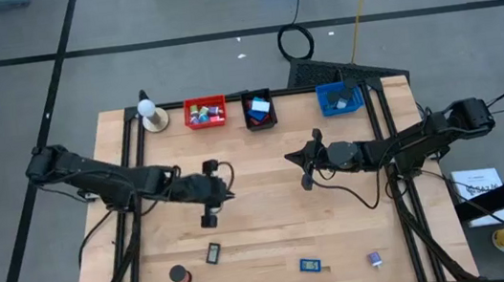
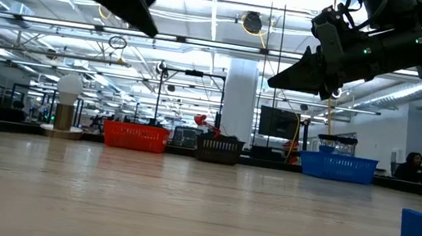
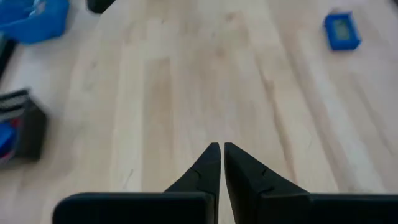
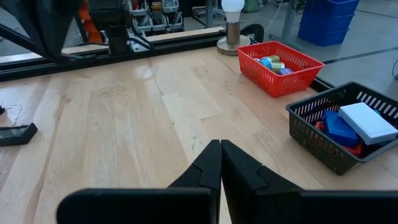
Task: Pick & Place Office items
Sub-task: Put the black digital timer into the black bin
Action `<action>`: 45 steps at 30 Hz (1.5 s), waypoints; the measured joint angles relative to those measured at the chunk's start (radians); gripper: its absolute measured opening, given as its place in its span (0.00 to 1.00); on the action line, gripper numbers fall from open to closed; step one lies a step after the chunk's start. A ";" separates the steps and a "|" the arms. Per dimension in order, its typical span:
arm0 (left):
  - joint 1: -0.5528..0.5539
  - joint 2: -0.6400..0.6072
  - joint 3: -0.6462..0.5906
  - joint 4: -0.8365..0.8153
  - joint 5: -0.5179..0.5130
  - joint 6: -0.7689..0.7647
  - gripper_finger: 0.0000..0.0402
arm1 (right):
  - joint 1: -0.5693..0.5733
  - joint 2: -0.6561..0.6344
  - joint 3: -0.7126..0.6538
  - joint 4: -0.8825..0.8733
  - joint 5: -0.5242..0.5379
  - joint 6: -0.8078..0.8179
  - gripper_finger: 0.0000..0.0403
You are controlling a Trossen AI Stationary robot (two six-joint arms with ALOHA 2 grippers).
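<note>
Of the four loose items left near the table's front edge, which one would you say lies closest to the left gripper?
The black-framed rectangle, lying almost directly below the left gripper in the high view; the black roll, blue piece and purple clip lie farther off.

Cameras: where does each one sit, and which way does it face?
High: overhead, straight down; both arms, left tool, right tool.
Low: at tabletop height, looking toward the red bin; arms hang in from above.
Left wrist: over bare wood toward a blue item; own shut fingers.
Right wrist: toward the black bin; own shut fingers.
Shared: red bin in high, low, right wrist.
</note>
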 joint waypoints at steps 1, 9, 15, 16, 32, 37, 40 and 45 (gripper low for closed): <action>-0.027 0.000 0.014 -0.034 -0.038 -0.021 0.06 | 0.000 0.000 0.000 0.000 0.000 0.000 0.01; -0.192 0.000 0.076 -0.216 -0.095 -0.311 0.21 | 0.000 0.000 0.000 0.006 0.000 0.000 0.00; -0.293 0.016 0.076 -0.317 -0.185 -0.443 0.38 | 0.000 0.000 0.000 0.007 0.000 0.000 0.01; -0.311 0.023 0.076 -0.334 -0.210 -0.446 0.41 | 0.000 0.000 0.000 0.007 0.000 0.000 0.01; -0.345 0.327 0.076 -0.342 -0.103 -0.936 0.80 | 0.000 0.000 0.000 0.007 0.000 0.000 0.01; -0.325 0.349 0.076 -0.346 -0.011 -1.068 0.82 | 0.000 0.000 0.000 0.007 0.000 0.000 0.00; -0.326 0.349 0.076 -0.344 0.011 -1.099 0.81 | 0.000 0.000 0.000 0.007 0.000 0.000 0.01; -0.339 0.349 0.076 -0.348 0.068 -1.170 0.78 | 0.000 0.000 0.000 0.007 0.000 0.000 0.01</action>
